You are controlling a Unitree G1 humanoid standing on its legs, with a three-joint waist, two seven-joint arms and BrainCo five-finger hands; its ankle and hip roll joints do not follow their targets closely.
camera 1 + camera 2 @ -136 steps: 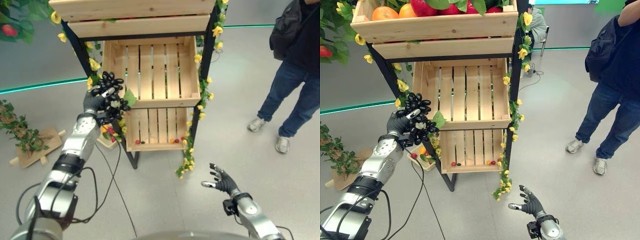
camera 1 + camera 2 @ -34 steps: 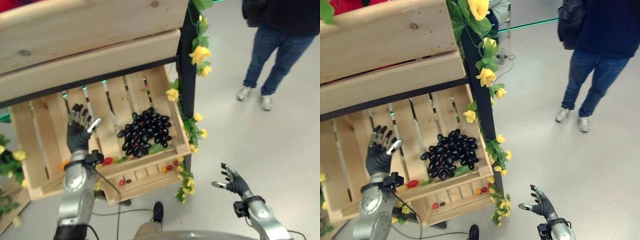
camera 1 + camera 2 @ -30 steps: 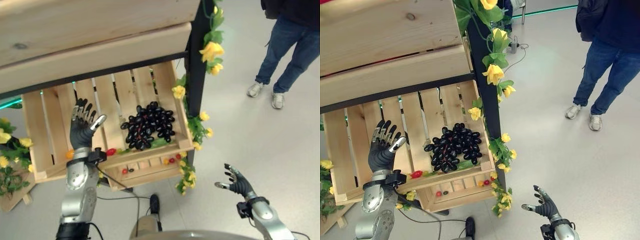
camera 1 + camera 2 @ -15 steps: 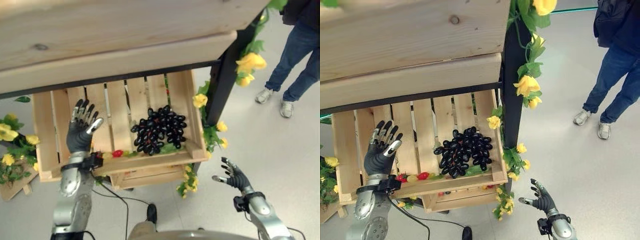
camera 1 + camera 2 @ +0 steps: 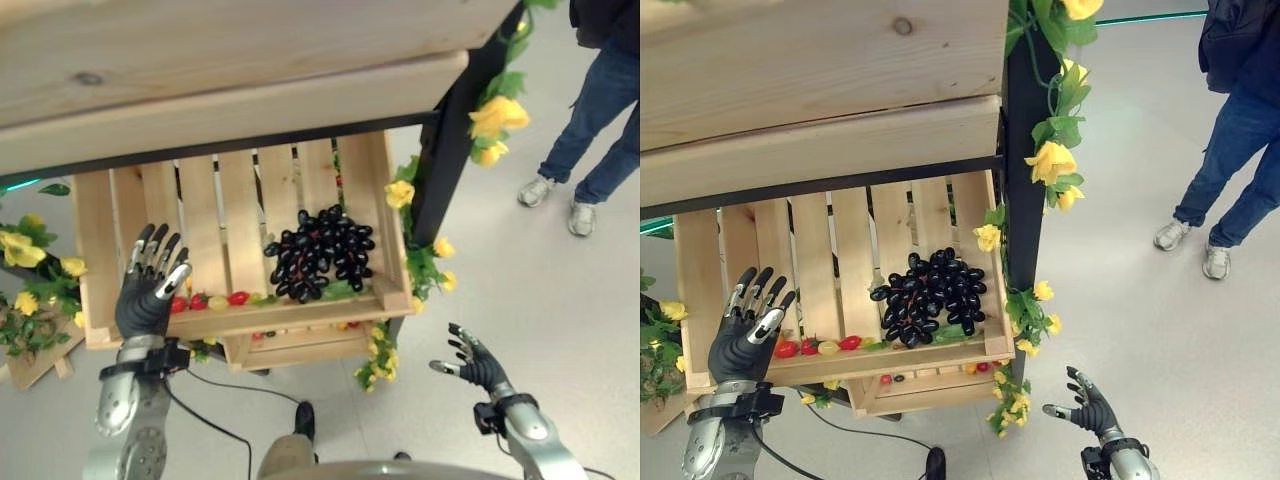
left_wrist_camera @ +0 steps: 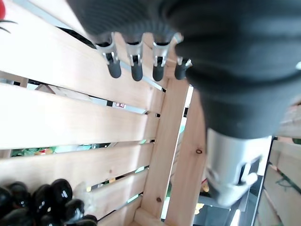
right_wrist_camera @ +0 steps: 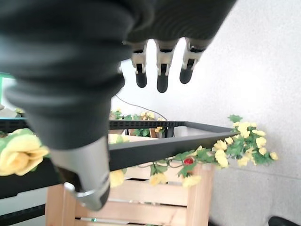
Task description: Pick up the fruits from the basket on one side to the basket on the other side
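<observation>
While you're looking down at the stand, here's how it sits:
grapes: your dark bunch of grapes (image 5: 319,254) is lying in the middle wooden crate (image 5: 386,205), over toward its right side near the front board, with a green leaf (image 5: 343,291) poking out just under it
left hand: your left hand (image 5: 148,290) is up in front of the crate's left front corner, palm facing the slats, fingers (image 6: 135,67) straight and spread, thumb off to the side, holding nothing; well apart from the grapes
right hand: your right hand (image 5: 472,364) hangs low on the right over the grey floor (image 5: 540,300), fingers loosely spread, nothing in it, clear of the stand
small fruit: a row of little red and yellow pieces (image 5: 208,300) sits along the crate's front edge just beside your left hand, between it and the grapes
lower crate: another wooden crate (image 5: 930,392) sits under the first one, a few small red bits (image 5: 975,368) showing in it
frame: a black post (image 5: 453,148) runs down the right side of the stand, wrapped in yellow flowers (image 5: 497,120) and green leaves
top shelf: a big wooden box (image 5: 820,70) sits above the middle crate
person: someone in blue jeans (image 5: 1235,165) and light shoes stands on the floor off to the right, away from the stand
left side: more yellow flowers (image 5: 22,250) and greenery sit down by the floor on the left
</observation>
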